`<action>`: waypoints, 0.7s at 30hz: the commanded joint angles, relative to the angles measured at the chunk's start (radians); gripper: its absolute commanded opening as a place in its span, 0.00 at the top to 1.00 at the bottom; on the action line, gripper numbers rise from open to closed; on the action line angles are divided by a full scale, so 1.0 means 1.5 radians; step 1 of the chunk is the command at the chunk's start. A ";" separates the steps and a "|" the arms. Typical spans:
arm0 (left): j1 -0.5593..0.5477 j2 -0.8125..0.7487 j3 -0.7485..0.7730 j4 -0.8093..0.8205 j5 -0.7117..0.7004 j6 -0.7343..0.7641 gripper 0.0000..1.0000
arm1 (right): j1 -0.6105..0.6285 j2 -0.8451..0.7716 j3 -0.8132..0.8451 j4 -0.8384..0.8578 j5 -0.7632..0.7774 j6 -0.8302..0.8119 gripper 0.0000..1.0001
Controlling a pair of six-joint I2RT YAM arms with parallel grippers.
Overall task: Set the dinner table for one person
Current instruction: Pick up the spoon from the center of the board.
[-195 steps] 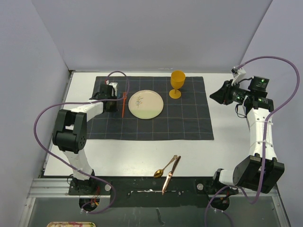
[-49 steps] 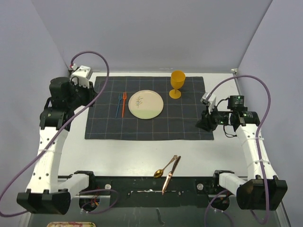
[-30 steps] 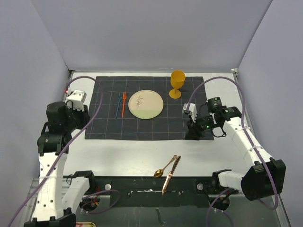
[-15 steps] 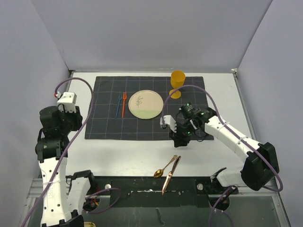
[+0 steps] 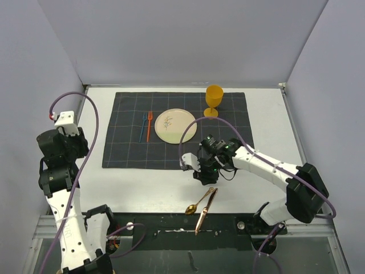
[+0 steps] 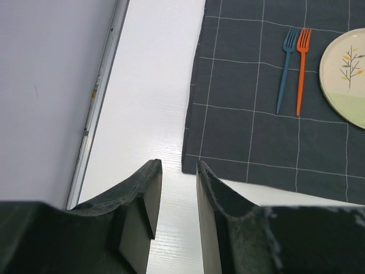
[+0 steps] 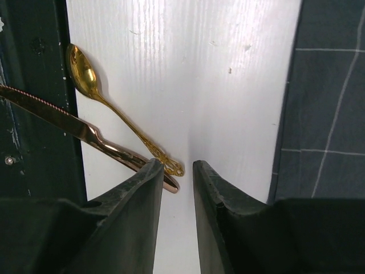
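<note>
Your empty, slightly open right gripper (image 7: 178, 165) is hovering by the white table's (image 7: 188, 68) near edge; centre the gold metal spoon's (image 7: 122, 123) handle.

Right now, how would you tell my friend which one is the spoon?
Find the big white table and look at its near edge, in front of the dark grid cloth. Two shiny pieces lie there with their handles meeting. The spoon is the shorter, golden one with a round bowl, left of the longer, straight copper knife.
</note>
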 commanded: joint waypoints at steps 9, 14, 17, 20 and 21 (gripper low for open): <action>0.056 0.024 0.046 0.033 0.064 -0.024 0.70 | 0.100 0.100 0.014 -0.024 -0.012 -0.062 0.72; 0.068 0.030 0.044 0.032 0.081 -0.025 0.70 | 0.101 0.115 0.028 -0.045 -0.017 -0.083 0.72; 0.073 0.031 0.041 0.033 0.088 -0.025 0.70 | 0.101 0.130 0.037 -0.064 -0.018 -0.089 0.72; 0.075 0.033 0.041 0.034 0.094 -0.024 0.70 | 0.102 0.146 0.043 -0.067 -0.015 -0.095 0.73; 0.074 0.033 0.041 0.034 0.096 -0.023 0.70 | 0.103 0.149 0.042 -0.066 -0.015 -0.095 0.73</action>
